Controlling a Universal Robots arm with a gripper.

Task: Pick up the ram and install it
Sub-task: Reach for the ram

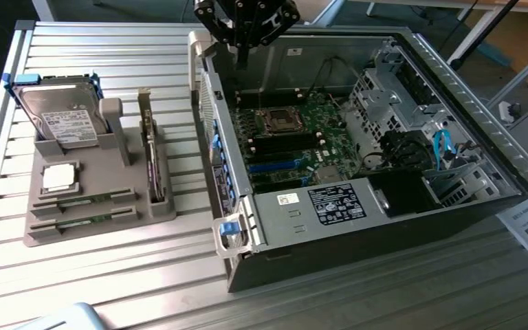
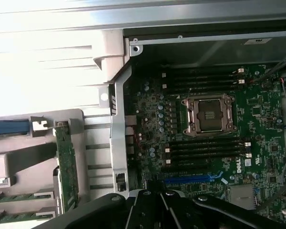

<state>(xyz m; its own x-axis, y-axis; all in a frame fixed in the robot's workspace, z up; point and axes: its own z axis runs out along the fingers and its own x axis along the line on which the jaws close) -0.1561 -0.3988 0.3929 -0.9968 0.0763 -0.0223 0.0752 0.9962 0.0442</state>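
Two rams, thin green sticks, lie in slots at the front of a grey holder: one ram behind the other ram. The wrist view catches them at its edge, as ram and ram. My gripper hangs high over the rear wall of the open computer case, well away from the holder. Its fingers are shut with nothing between them. In the wrist view the gripper is above the motherboard, whose black memory slots flank the bare processor socket.
The holder also carries a hard drive, a square silver processor and a taller card standing on edge. Cables and a drive cage crowd the case at the exterior view's right. The slatted table extends in front.
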